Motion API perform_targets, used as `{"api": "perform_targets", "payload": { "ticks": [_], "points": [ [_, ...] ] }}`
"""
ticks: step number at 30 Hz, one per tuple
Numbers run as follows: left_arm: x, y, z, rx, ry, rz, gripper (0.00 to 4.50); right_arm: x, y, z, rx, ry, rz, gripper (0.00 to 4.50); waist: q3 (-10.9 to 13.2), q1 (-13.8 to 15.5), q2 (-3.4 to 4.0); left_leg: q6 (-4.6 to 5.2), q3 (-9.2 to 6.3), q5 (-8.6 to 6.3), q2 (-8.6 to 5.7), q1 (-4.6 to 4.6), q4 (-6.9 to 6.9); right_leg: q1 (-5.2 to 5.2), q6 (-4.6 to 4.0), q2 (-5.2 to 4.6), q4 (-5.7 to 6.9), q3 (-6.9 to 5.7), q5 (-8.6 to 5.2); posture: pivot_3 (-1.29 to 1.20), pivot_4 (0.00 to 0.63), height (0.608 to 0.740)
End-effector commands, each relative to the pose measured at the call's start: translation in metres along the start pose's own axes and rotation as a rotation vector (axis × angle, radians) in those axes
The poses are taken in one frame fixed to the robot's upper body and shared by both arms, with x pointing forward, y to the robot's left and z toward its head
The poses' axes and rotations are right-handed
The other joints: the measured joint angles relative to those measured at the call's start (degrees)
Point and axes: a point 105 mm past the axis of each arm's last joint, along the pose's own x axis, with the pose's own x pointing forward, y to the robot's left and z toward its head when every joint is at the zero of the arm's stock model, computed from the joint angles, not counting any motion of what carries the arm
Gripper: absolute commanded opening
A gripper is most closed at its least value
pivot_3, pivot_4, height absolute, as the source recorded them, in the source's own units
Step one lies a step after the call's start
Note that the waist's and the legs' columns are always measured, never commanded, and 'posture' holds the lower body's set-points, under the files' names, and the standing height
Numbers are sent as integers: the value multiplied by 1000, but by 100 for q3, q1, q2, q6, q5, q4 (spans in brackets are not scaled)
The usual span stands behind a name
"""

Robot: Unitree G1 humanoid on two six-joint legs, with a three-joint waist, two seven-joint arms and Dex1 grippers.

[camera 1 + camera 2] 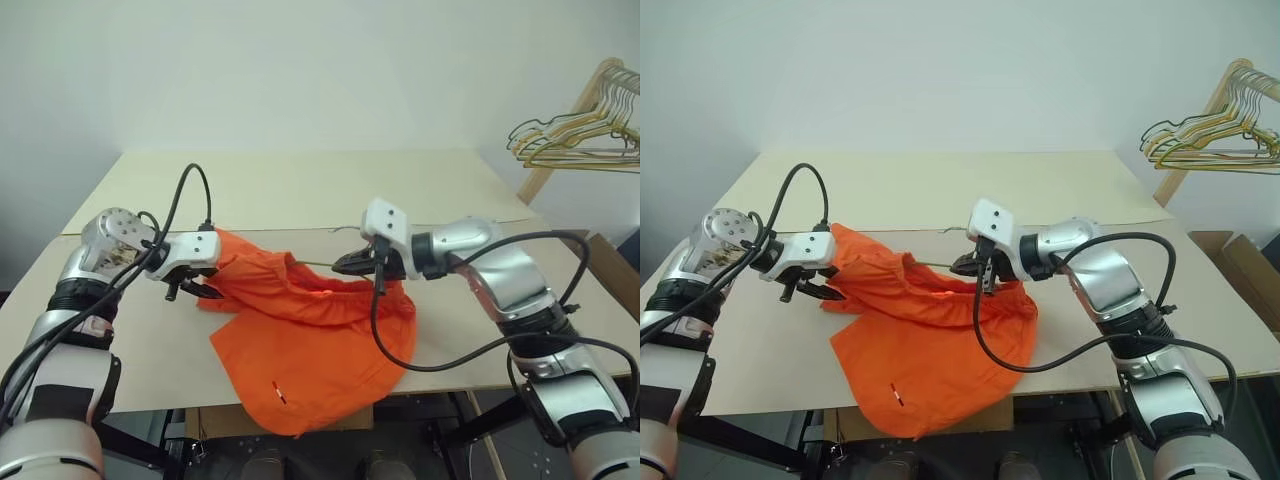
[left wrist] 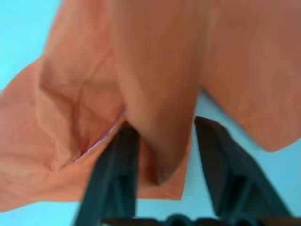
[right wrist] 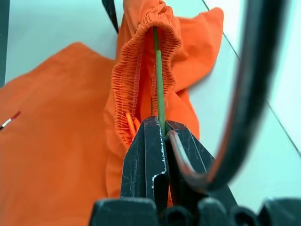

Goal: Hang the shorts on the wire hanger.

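The bright orange shorts (image 1: 310,350) lie bunched on the table, one leg drooping over the front edge, a small white tag (image 1: 277,389) near the hem. My right gripper (image 1: 350,265) is shut on the thin grey-green wire hanger (image 3: 160,80), whose wire runs into the gathered waistband (image 3: 136,80). At the left end of the shorts my left gripper (image 1: 205,290) is open. In the left wrist view a fold of orange fabric (image 2: 155,94) hangs between its spread fingers (image 2: 113,174). Most of the hanger is hidden inside the cloth.
The pale table (image 1: 300,185) stretches back to a white wall. A wooden rack with a bunch of gold-toned wire hangers (image 1: 575,135) stands at the back right. A cardboard box (image 1: 610,270) sits beside the table on the right.
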Motion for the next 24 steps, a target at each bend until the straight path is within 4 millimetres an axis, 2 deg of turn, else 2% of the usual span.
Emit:
{"api": "perform_targets", "payload": {
  "ticks": [1,3,5,8,11,12,14,17,20,24],
  "points": [
    [-10,7,6,44,12,30,3130,-15,-5,24,-58,-26,-16,0,0,-4,0,0,1,0,0,-1,0,-1,0,0,0,0,0,44,0,740],
    [-14,10,8,44,0,40,3775,-18,-7,29,-68,-17,-14,0,0,-8,0,0,1,0,1,0,0,-1,0,0,0,0,0,42,0,740],
    [-24,18,21,51,-59,80,4455,-23,-9,34,-85,9,-12,0,0,-7,0,0,2,0,1,-1,0,-3,0,1,2,0,0,41,0,740],
    [-38,23,44,60,-181,86,4482,-28,-13,40,-90,47,-12,0,0,-7,0,0,2,0,2,-4,0,-4,0,1,0,-2,0,47,0,740],
    [-59,23,80,83,-348,78,4482,-30,-14,44,-91,94,-2,0,1,-25,1,0,1,0,3,-10,0,-11,0,0,1,0,0,48,0,740],
    [-62,24,92,92,-396,73,4482,-30,-14,45,-92,100,3,0,1,-30,1,0,-1,0,6,-11,0,-12,0,1,2,0,0,47,0,740],
    [-62,24,105,98,-438,58,4482,-28,-13,47,-92,103,8,0,1,-23,1,0,-1,-1,4,-8,-1,-10,0,0,0,1,0,51,0,740],
    [-44,21,111,131,-416,31,4482,-24,-13,49,-90,102,12,0,0,-9,3,0,0,0,2,1,0,-2,0,-1,3,1,0,51,0,740],
    [-15,20,101,151,-292,23,4482,-22,-13,51,-91,101,12,0,0,-11,3,-1,2,1,2,3,1,-2,0,2,6,1,0,47,0,740],
    [12,24,89,151,-187,53,4482,-22,-12,53,-96,96,13,0,0,-15,3,-3,3,2,2,-4,0,-8,-1,3,3,1,0,28,0,740]
  ]
}}
